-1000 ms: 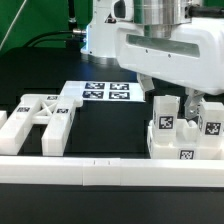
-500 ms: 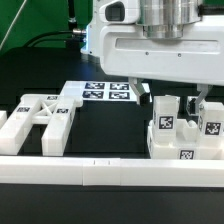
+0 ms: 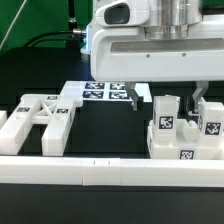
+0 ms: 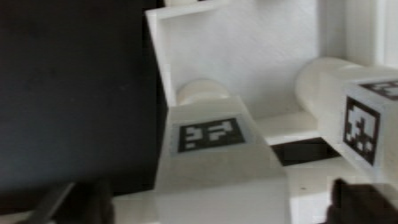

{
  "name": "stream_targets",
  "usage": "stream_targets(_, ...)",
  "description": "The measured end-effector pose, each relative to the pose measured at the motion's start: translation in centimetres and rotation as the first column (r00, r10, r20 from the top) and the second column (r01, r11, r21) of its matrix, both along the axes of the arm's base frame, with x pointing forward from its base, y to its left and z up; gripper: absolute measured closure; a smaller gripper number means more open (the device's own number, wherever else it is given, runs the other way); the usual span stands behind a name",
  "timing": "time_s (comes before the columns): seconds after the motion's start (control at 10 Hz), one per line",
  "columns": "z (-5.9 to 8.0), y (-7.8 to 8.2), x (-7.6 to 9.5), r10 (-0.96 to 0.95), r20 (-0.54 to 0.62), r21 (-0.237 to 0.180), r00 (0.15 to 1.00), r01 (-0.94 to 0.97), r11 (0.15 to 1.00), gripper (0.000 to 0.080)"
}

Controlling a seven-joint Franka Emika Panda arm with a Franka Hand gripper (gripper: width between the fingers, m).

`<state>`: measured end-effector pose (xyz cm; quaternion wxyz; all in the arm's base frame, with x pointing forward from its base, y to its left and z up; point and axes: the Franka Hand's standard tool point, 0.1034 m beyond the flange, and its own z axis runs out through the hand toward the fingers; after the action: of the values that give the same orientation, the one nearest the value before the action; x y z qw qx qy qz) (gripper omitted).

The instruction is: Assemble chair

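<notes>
In the exterior view, the gripper (image 3: 167, 97) hung over the part group at that view's right. Its jaws stood wide open, and the fingers (image 3: 137, 97) came down on either side of a tagged post (image 3: 166, 116) without, as far as we could tell, touching it. That post stood upright on the seat block (image 3: 183, 147), with a second post (image 3: 211, 121) just beside it. The X-braced side frame (image 3: 45, 116) lay flat well apart at that view's left, against the border rail (image 3: 100, 176). The marker board (image 3: 108, 92) lay behind, on the black table (image 3: 110, 125).

In the wrist view, we saw the tagged post (image 4: 214, 130) centred between the two dark fingertips (image 4: 64, 203), with gaps on both sides. The second post (image 4: 366, 112) rose close alongside it.

We judged the step in hand to be the approach to grasp that post, with the chair largely unassembled. The next move called for lowering a little further if needed. After that, the jaws would close squarely on the post's flat sides, keeping the far finger clear of the neighbouring post so it was not nudged.
</notes>
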<state>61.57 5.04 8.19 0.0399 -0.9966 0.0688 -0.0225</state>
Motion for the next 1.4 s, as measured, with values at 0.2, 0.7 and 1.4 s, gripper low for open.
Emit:
stream_targets(0.2, 0.00, -0.03, 0.00, -0.001, 0.000, 0.000, 1.000, 0.001, 1.000, 0.0515)
stream_targets(0.7, -0.03, -0.13, 0.02, -0.222, -0.018, 0.015, 0.975, 0.222, 0.975, 0.0514)
stream_targets(1.4, -0.14, 0.01, 0.13, -0.834, -0.084, 0.002, 0.545, 0.837, 0.547, 0.0512)
